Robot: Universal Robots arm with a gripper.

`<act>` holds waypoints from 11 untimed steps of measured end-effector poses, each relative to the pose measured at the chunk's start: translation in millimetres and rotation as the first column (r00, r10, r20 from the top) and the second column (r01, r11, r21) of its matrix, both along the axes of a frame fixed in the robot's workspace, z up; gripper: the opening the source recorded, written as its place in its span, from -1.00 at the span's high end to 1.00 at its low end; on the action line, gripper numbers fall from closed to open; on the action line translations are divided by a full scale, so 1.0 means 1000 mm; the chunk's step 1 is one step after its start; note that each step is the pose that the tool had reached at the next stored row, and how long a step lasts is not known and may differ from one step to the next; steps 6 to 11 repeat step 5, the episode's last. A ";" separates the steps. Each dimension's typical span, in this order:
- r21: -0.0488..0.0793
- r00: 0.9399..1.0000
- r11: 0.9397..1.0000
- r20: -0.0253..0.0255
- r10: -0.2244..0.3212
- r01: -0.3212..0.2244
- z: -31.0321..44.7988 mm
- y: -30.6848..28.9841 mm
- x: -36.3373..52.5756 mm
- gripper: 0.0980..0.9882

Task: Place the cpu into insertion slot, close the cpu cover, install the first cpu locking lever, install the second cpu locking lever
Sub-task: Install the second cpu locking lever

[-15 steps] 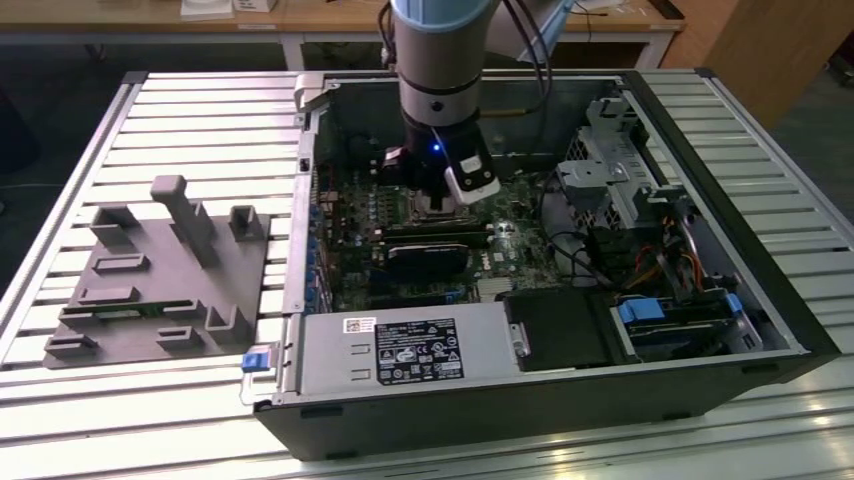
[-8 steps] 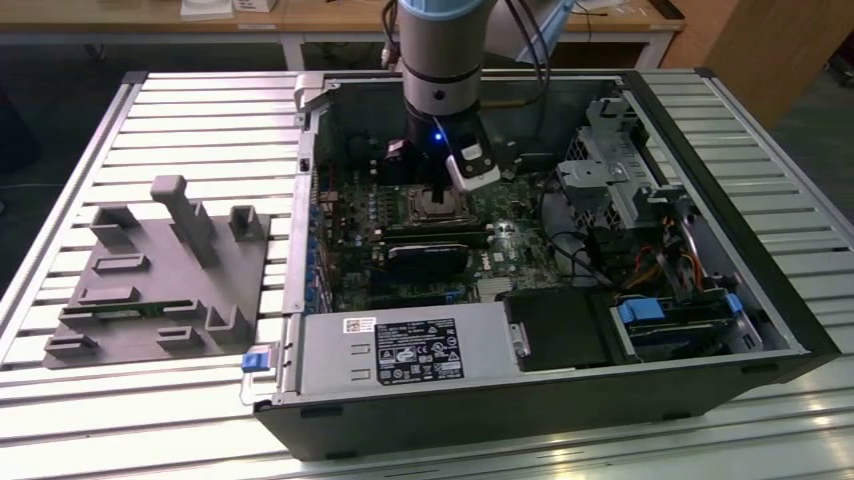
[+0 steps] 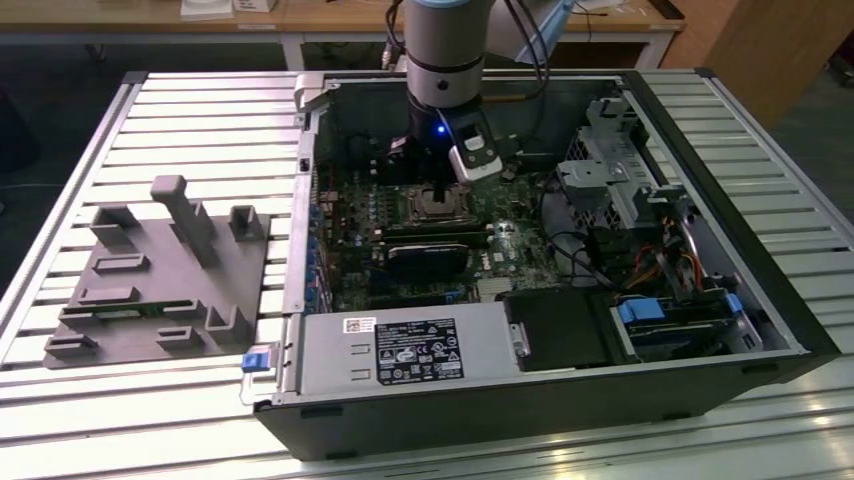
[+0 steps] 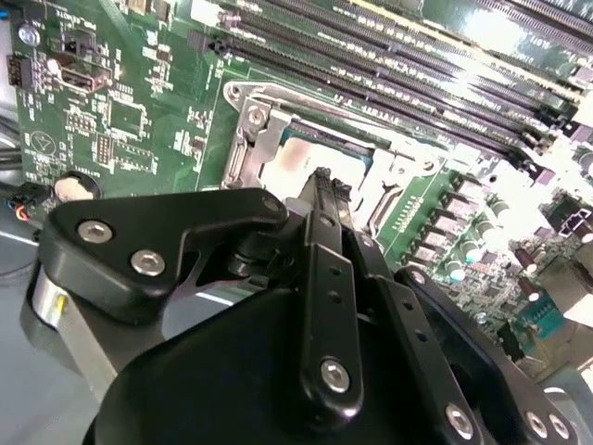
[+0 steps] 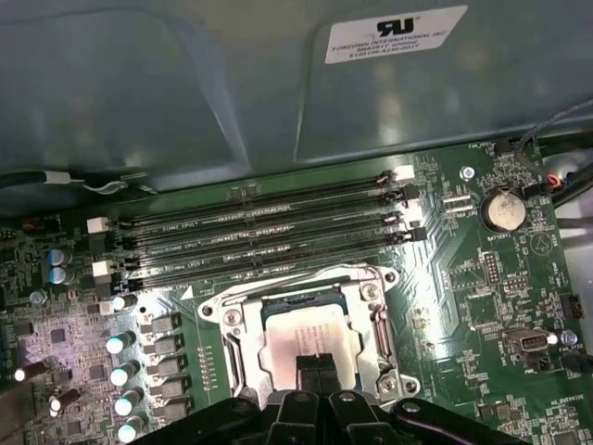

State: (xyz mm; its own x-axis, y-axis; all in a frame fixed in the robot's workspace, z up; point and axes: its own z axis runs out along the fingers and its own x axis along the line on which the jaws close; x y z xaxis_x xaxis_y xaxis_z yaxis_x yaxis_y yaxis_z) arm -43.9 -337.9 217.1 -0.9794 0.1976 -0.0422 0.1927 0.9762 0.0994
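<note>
The cpu (image 5: 289, 336), a dull silver square, lies in the insertion slot (image 3: 434, 206) on the green board inside the open computer case. The cpu cover (image 5: 372, 320), a silvery frame, lies flat around it, with the chip showing through its cut-out. My gripper (image 5: 318, 369) is shut with nothing between its two black fingers, and its tip is right over the near part of the chip. In the second wrist view the closed fingers (image 4: 322, 199) point down at the cpu (image 4: 295, 159). In the exterior view the gripper (image 3: 435, 180) hangs just above the socket. I can make out the locking levers.
Long black memory slots (image 5: 269, 232) run beside the socket, and a coin battery (image 5: 503, 211) and capacitors (image 5: 123, 375) flank it. A black graphics card (image 3: 427, 262), power supply (image 3: 400, 350) and drive cage (image 3: 601, 180) crowd the case. A grey fixture (image 3: 160, 270) sits outside on the slatted table.
</note>
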 end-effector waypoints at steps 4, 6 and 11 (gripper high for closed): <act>0.000 1.000 1.000 0.000 0.000 0.000 0.0000 0.0000 0.0002 0.98; 0.000 1.000 1.000 0.000 0.000 0.000 0.0000 0.0000 0.0003 0.98; 0.000 1.000 1.000 0.000 0.000 0.000 0.0000 0.0000 0.0003 0.98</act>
